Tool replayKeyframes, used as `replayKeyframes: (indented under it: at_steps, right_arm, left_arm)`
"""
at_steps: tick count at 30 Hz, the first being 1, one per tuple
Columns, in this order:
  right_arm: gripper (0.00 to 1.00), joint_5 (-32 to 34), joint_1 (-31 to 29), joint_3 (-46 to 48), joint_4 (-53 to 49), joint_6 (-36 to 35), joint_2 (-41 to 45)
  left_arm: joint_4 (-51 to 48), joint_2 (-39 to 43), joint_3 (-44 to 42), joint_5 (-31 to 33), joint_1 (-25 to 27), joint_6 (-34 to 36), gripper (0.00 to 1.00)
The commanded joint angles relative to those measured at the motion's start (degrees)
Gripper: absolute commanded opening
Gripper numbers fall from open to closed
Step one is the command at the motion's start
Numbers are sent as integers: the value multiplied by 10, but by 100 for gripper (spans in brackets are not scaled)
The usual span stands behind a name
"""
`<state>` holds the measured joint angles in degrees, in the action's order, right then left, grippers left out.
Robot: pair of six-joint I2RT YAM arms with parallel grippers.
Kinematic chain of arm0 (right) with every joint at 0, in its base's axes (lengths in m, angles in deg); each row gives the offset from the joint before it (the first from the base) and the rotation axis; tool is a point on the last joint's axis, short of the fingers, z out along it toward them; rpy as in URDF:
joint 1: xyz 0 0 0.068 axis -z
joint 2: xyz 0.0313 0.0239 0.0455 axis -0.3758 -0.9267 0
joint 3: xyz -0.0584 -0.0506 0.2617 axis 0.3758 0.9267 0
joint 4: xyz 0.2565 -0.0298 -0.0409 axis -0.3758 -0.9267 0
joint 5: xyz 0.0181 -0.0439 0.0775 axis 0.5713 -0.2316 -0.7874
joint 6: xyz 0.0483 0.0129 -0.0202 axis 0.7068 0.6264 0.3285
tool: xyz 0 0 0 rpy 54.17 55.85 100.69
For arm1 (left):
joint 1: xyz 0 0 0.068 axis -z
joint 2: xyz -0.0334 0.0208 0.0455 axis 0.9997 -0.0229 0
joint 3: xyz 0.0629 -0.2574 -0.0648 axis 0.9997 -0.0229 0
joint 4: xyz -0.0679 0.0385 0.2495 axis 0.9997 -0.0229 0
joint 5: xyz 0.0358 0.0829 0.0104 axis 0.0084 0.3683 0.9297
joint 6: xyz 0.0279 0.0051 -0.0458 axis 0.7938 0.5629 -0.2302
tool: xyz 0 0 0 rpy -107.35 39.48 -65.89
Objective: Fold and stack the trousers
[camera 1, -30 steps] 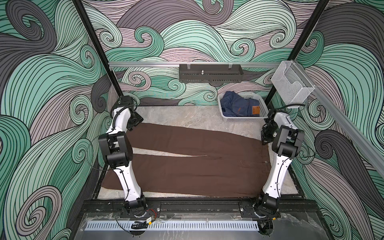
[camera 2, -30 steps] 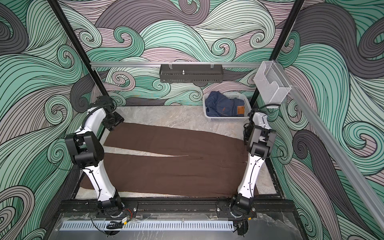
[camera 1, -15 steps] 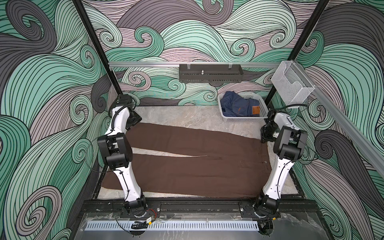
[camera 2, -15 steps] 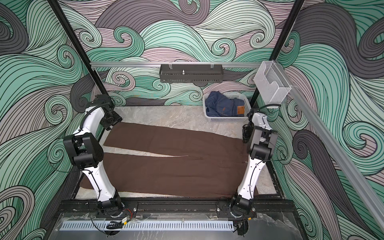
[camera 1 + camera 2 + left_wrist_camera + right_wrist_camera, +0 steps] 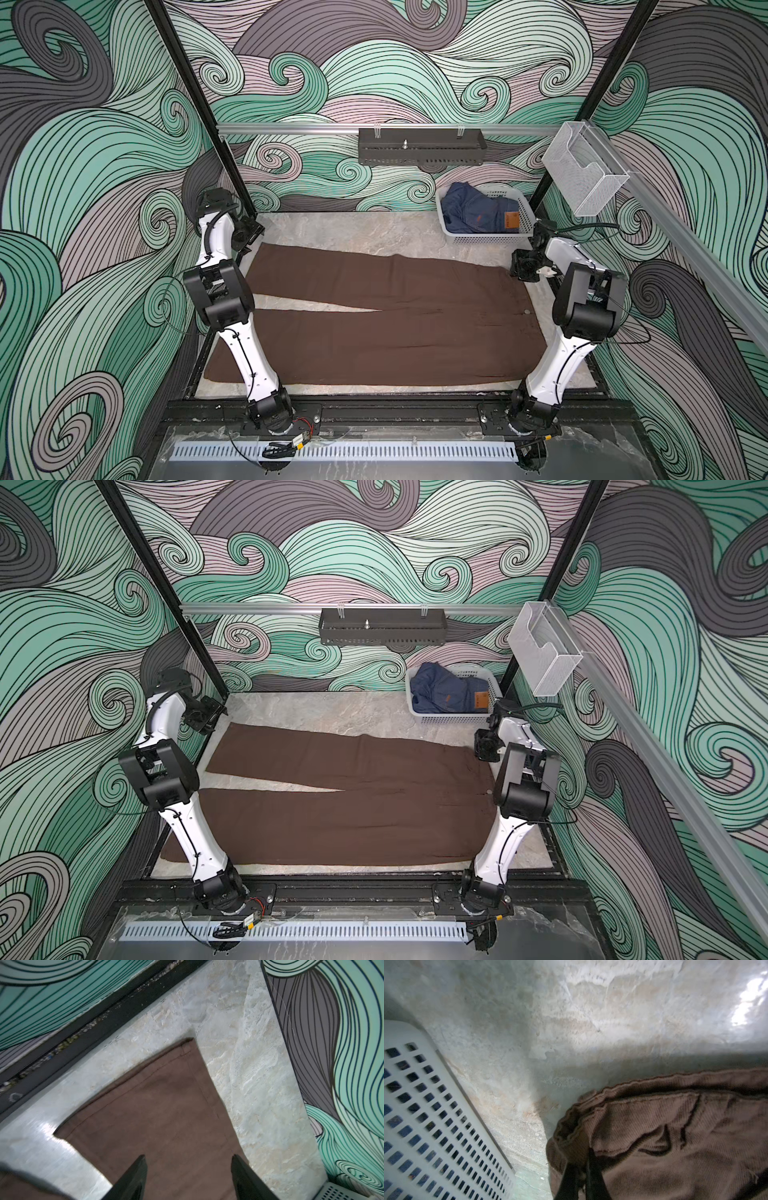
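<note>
The dark brown trousers (image 5: 395, 320) (image 5: 345, 812) lie flat across the table, legs to the left and waistband to the right. My left gripper (image 5: 248, 239) (image 5: 206, 723) hovers open over the far leg's hem; in the left wrist view its fingers (image 5: 188, 1157) stand wide apart above the brown cloth (image 5: 166, 1105), holding nothing. My right gripper (image 5: 520, 272) (image 5: 483, 752) is at the far corner of the waistband. In the right wrist view it (image 5: 580, 1162) is shut on a bunched fold of the waistband (image 5: 675, 1136).
A white perforated basket (image 5: 486, 239) (image 5: 453, 720) (image 5: 415, 1105) holding blue jeans (image 5: 478, 210) stands at the back right, close to my right gripper. A black tray (image 5: 419, 147) and a wire mesh holder (image 5: 582, 174) hang on the rails above.
My right gripper has shut on the waistband's far corner. My left arm has shifted slightly toward the back left and stays open.
</note>
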<state>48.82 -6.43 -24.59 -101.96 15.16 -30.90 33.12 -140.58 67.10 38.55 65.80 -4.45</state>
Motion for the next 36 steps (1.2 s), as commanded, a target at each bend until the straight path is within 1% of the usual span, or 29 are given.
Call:
replayKeyframes:
  at_steps: [1,4,6,8,12,18,21,27,30,32,34,36]
  right_arm:
    - [0,-7,9,11,41,-26,15]
    - [0,10,14,17,43,-38,22]
    - [0,13,16,16,44,-48,24]
    - [0,12,15,17,43,-54,26]
    - [0,3,15,30,50,-63,27]
    - [0,-7,15,47,55,-77,30]
    - [0,-8,16,55,57,-80,34]
    - [0,-12,16,60,54,-86,37]
    - [0,-12,16,64,54,-87,41]
    - [0,-12,18,67,54,-87,46]
    - [0,-9,20,69,54,-88,54]
    - [0,-8,22,71,53,-91,61]
  left_arm:
    - [-31,-65,83,-86,-7,5,66]
    - [-64,-130,183,-94,-7,9,66]
    - [-64,-165,234,-97,-6,0,66]
    - [-28,-186,245,-97,-5,-20,67]
    - [46,-221,251,-123,-3,-69,67]
    - [86,-290,300,-131,10,-114,68]
    - [82,-305,303,-99,16,-119,68]
    - [32,-310,307,-16,17,-111,68]
    - [-10,-316,313,17,18,-99,68]
    - [-56,-322,326,44,17,-84,68]
    - [-85,-315,324,66,17,-68,68]
    - [-93,-299,312,79,16,-61,69]
